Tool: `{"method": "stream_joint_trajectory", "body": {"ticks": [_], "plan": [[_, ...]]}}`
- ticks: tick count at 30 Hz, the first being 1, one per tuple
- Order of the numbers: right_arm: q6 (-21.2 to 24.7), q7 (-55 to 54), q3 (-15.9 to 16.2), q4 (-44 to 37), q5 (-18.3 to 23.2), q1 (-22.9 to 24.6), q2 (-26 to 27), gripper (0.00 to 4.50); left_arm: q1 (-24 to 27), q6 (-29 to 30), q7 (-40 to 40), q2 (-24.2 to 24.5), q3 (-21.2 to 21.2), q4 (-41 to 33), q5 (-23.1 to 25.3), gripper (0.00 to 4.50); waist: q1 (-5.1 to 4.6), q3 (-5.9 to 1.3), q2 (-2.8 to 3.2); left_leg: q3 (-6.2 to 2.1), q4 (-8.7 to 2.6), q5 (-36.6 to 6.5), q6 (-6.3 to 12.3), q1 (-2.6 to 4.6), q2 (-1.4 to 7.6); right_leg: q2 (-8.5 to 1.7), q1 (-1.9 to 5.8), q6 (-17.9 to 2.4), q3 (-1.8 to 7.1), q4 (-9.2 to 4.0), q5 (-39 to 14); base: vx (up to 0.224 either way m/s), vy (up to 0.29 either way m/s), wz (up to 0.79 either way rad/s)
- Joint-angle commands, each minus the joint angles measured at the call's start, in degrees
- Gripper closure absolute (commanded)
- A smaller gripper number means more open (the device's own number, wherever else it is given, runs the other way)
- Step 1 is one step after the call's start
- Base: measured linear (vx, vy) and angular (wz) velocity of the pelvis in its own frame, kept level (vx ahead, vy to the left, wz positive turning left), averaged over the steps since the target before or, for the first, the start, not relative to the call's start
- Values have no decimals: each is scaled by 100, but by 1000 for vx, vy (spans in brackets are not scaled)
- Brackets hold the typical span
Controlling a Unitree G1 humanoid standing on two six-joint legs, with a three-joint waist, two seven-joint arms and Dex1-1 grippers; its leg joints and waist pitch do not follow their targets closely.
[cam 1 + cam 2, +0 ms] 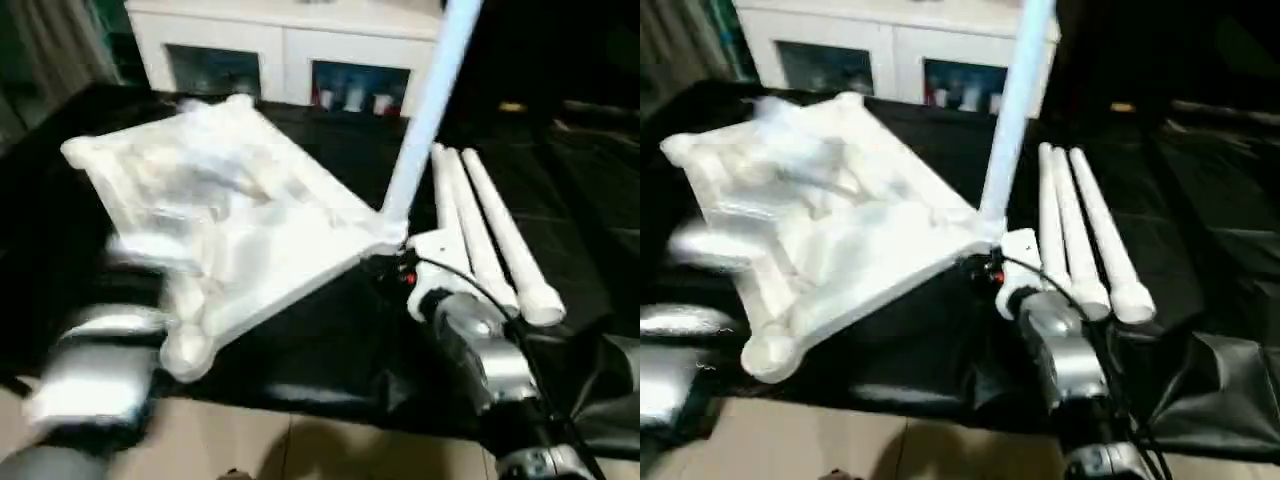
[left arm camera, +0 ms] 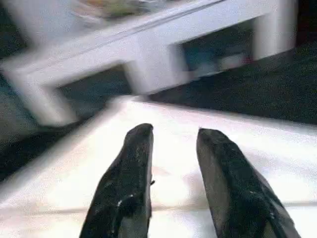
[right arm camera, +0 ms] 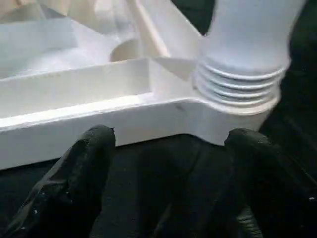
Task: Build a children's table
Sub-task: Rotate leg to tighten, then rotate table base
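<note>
Setting: indoor room rigged as a robot test space, home-like furnishings. Work table draped in wrinkled black sheeting. At 12 o'clock, behind it, a white cabinet with glass doors; small bottles or cups visible inside. Curtain at 10 o'clock. Light tiled floor at 6 o'clock, along the table's near edge.

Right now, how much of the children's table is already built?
Done: one leg stands in a corner socket of the upside-down tabletop. In hand: nothing; right gripper is open beside that socket. Left: three legs lie loose on the black table.
</note>
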Motion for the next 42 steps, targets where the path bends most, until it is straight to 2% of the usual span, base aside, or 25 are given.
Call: {"method": "stream_joint_trajectory", "body": {"ticks": [1, 2, 3, 4, 5, 6, 8, 9, 11, 12, 13, 14, 17, 18, 19, 23, 25, 28, 36, 37, 38, 39, 40, 41, 42], "plan": [[75, 6, 18, -125, -33, 9, -30, 60, 167, 126, 119, 88, 73, -180, 173, 249, 27, -393, 88, -50, -387, -990, 90, 107, 173, -334, 312, -1096, 299, -279, -465, 0, 0, 0], [100, -2, 26, -135, -41, 26, -40, 60, 411, 259, 180, 315, 204, -409, 274, 242, 20, -385, 40, -39, -394, -982, 52, 95, 173, -320, 322, -1115, 300, -270, -427, 0, 0, 0], [112, -6, 36, -123, -59, 35, -51, 60, 575, 347, 232, 429, 280, -522, 321, 223, 39, -373, 72, -29, -398, -1032, 44, 104, 161, -321, 295, -1112, 307, -283, -513, 0, 0, 0], [121, -9, 43, -114, -72, 41, -58, 60, 693, 410, 270, 511, 335, -604, 355, 223, 62, -379, 12, -23, -398, -1069, 22, 123, 180, -338, 291, -1122, 310, -280, -546, 0, 0, 0], [126, -10, 45, -110, -74, 41, -58, 60, 725, 426, 283, 526, 345, -619, 357, 215, 77, -358, 45, -29, -417, -1140, 3, 98, 167, -337, 294, -1071, 312, -291, -733, 0, 0, 0], [171, -17, 62, -73, -93, 41, -57, 60, 1026, 578, 411, 665, 440, -760, 374, 210, 117, -365, 41, -44, -423, -1203, -55, 119, 193, -366, 284, -1042, 317, -282, -797, 0, 0, 0], [204, -42, 108, 89, -147, -15, -29, 60, 1637, 945, 525, 817, 577, -1140, 419, 192, 112, -343, 10, -52, -454, -1326, -110, 98, 193, -358, 279, -983, 316, -295, -904, 0, 0, 0], [192, -49, 130, 194, -164, -71, 1, 60, 1864, 1110, 534, 826, 634, -1272, 406, 179, 102, -352, 23, -42, -452, -1355, -143, 110, 186, -343, 266, -968, 319, -290, -893, 0, 0, 0], [188, -51, 147, 248, -173, -104, 17, 60, 2044, 1280, 499, 837, 641, -1429, 412, 169, 109, -348, 14, -31, -445, -1419, -149, 127, 161, -334, 246, -960, 328, -328, -950, 0, 0, 0], [115, -84, 149, 482, -192, -214, 67, 60, 2272, 1565, 248, 904, 553, -1527, 390, 164, 121, -366, 26, -33, -436, -1407, -168, 146, 174, -349, 243, -991, 331, -306, -876, 0, 0, 0], [115, -84, 149, 482, -192, -214, 67, 60, 2272, 1565, 248, 904, 553, -1527, 390, 136, 114, -333, 18, -38, -461, -1473, -183, 115, 161, -329, 244, -1016, 326, -322, -912, 0, 0, 0], [61, -108, 149, 650, -205, -291, 102, 60, 2430, 1766, 62, 954, 484, -1595, 375, 136, 131, -341, 16, -34, -452, -1512, -196, 147, 161, -328, 227, -1007, 327, -328, -925, 0, 0, 0], [-28, -195, 103, 1073, -199, -545, 209, 60, 2737, 2531, -814, 953, 279, -2215, -7, 121, 129, -325, 18, -47, -471, -1591, -255, 135, 171, -357, 232, -1066, 333, -326, -1075, 0, 0, 0], [-31, -197, 102, 1093, -197, -559, 214, 60, 2749, 2576, -854, 943, 273, -2275, -40, 109, 130, -323, 24, -39, -462, -1646, -267, 156, 167, -344, 214, -1079, 341, -329, -1026, 0, 0, 0], [-52, -202, 106, 1179, -203, -627, 230, 60, 2811, 2816, -1055, 912, 211, -2574, -252, 93, 138, -320, 49, -46, -469, -1650, -279, 134, 161, -344, 235, -1084, 340, -320, -988, 0, 0, 0], [-162, -172, 90, 1456, -220, -837, 295, 60, 2900, 3392, -1723, 714, 25, -3141, -965, 65, 116, -311, 52, -45, -460, -1709, -289, 106, 133, -330, 254, -1098, 336, -319, -1009, 0, 0, 0], [-200, -146, 80, 1517, -209, -882, 312, 60, 2935, 3530, -1873, 686, -43, -3280, -1035, 55, 115, -320, 40, -44, -455, -1764, -281, 133, 143, -354, 249, -1078, 340, -342, -1198, 0, 0, 0], [-264, -146, 81, 1634, -208, -965, 322, 60, 3084, 3747, -2426, 637, -376, -3790, -1321, 33, 121, -315, 42, -51, -461, -1726, -264, 121, 148, -343, 254, -1044, 335, -339, -1268, 0, 0, 0], [-262, -362, -60, 1245, -208, -978, 215, 60, 2851, 3636, -2554, 350, -986, -3612, -1176, 1, 102, -343, 59, -39, -428, -1437, -244, 108, 121, -299, 290, -1019, 331, -304, -849, 0, 0, 0], [29, -673, -152, 898, -280, -941, 170, 60, 2617, 3306, -2391, 110, -1056, -3253, -1029, 1, 100, -342, 99, -50, -430, -1375, -257, 100, 116, -293, 304, -987, 329, -299, -807, 0, 0, 0], [111, -758, -175, 803, -306, -932, 154, 60, 2553, 3231, -2349, 41, -1069, -3161, -1002, 1, 93, -323, 101, -35, -429, -1379, -252, 119, 97, -257, 277, -933, 330, -344, -857, 0, 0, 0], [520, -1051, -257, 431, -409, -906, 84, 60, 2316, 2857, -2172, -216, -1133, -2841, -919, 1, 113, -344, 93, -27, -406, -1368, -279, 160, 102, -260, 268, -933, 338, -324, -756, 0, 0, 0], [684, -1130, -286, 310, -438, -903, 59, 60, 2238, 2706, -2111, -299, -1162, -2744, -900, 1, 121, -336, 78, -23, -404, -1357, -269, 159, 89, -247, 266, -920, 338, -333, -790, 0, 0, 0], [901, -1184, -321, 144, -461, -896, 14, 60, 2136, 2625, -2044, -436, -1175, -2615, -910, 1, 132, -340, 131, -31, -400, -1316, -280, 136, 82, -257, 296, -886, 346, -328, -794, 0, 0, 0], [1106, -1218, -351, -27, -487, -888, -42, 60, 2039, 2574, -1995, -572, -1207, -2494, -936, 1, 139, -354, 115, -36, -400, -1305, -296, 127, 98, -285, 306, -881, 345, -315, -778, 0, 0, 0]]}}
